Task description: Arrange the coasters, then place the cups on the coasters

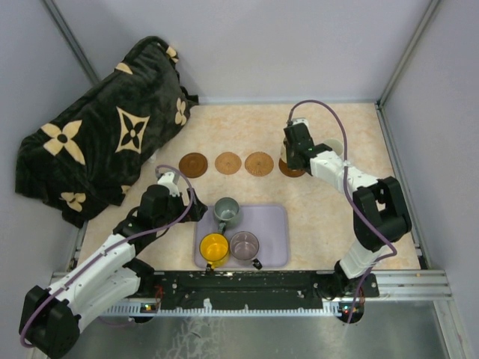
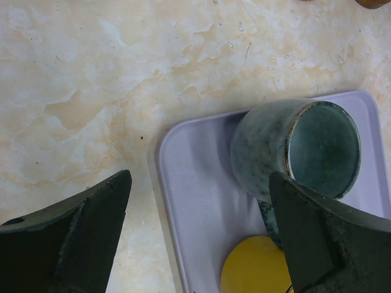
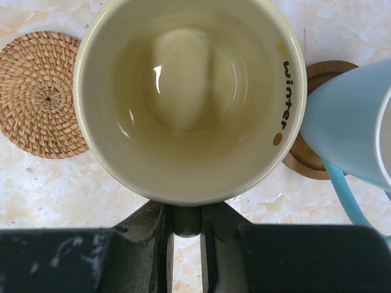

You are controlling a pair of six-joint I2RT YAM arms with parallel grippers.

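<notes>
Black-fingered and spread wide, the left claw (image 2: 200,177) grasps nothing. It hangs over the marbled cream tabletop (image 1: 329,217), just beside the left rim of the lavender rectangular tray (image 2: 195,201). The grey-green glazed mug (image 2: 287,152) stands mouth up on that tray, ahead of the claw's right finger. The yellow mug (image 2: 253,268) sits nearer the arms, with the translucent purple-grey mug (image 1: 244,244) beside it.

Beyond the tray runs a row of flat round coasters: a dark brown disc (image 1: 193,164), a tan woven disc (image 1: 227,162), a second tan woven disc (image 3: 40,94) and a dark wooden disc (image 3: 308,155).

The right claw (image 3: 187,213) is clenched on the near side of the cream ceramic mug (image 3: 189,97), seemingly on its handle. The mug is upright, empty and glossy inside, with "winter" lettered on its rim. It sits between the last two discs, its rim overlapping the dark wooden one, which lies to its right. The likely set-down therefore depends on a small shift rightward. The light blue mug (image 3: 351,122) crowds that same disc from the far side. Whether the two mugs touch, or whether the cream one's base rests on anything, cannot be told.
</notes>
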